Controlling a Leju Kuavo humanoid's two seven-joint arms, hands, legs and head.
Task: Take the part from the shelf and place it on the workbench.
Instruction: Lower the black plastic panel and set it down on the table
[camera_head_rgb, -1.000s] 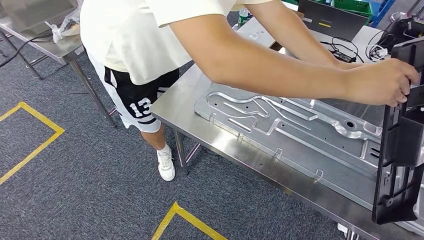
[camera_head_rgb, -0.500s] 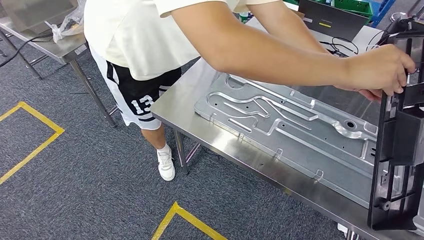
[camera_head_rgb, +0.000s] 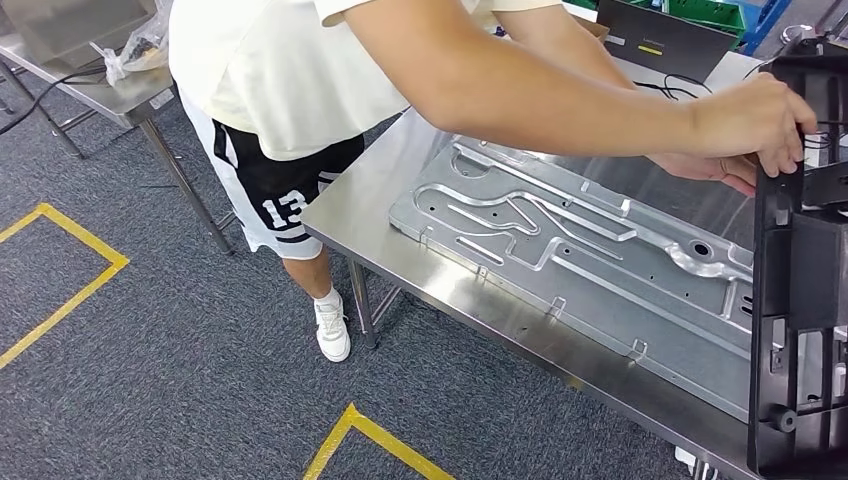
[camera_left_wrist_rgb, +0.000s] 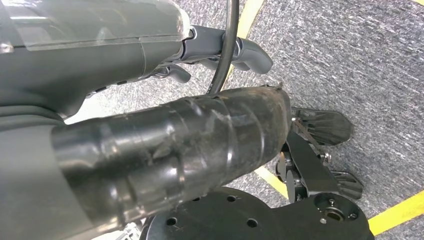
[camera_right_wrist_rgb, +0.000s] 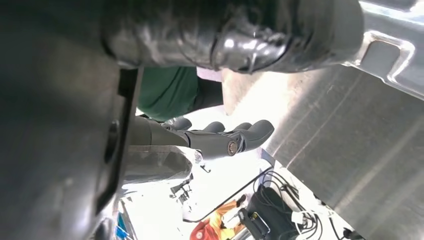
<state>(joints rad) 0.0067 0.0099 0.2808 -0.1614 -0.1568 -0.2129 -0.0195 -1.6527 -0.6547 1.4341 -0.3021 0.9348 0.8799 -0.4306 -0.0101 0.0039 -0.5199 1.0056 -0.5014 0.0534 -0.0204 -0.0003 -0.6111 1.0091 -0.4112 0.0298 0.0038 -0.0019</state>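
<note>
- The black plastic part (camera_head_rgb: 800, 290) is held lengthwise across the right side of the steel workbench (camera_head_rgb: 365, 215), its near end at the bench edge
- A person in a cream shirt leans over the bench from its left end; one of the person's hands (camera_head_rgb: 755, 120) grips the top of the part and the other hand (camera_head_rgb: 710, 168) reaches in just behind it
- A large pressed metal plate (camera_head_rgb: 560, 260) lies flat on the bench, just beside the part
- In the right wrist view the right hand (camera_right_wrist_rgb: 215, 137) has its dark fingers (camera_right_wrist_rgb: 252, 131) stretched out nearly straight and together; the part's black frame lies close along it, but I cannot tell whether the hand has hold of it
- In the left wrist view the left hand (camera_left_wrist_rgb: 220, 50) hangs over the grey carpet with its fingers loosely curled and apart, holding nothing
- Yellow tape lines (camera_head_rgb: 60, 285) mark the carpet beside the bench
- A dark laptop (camera_head_rgb: 665, 38) and cables sit at the far end of the bench
</note>
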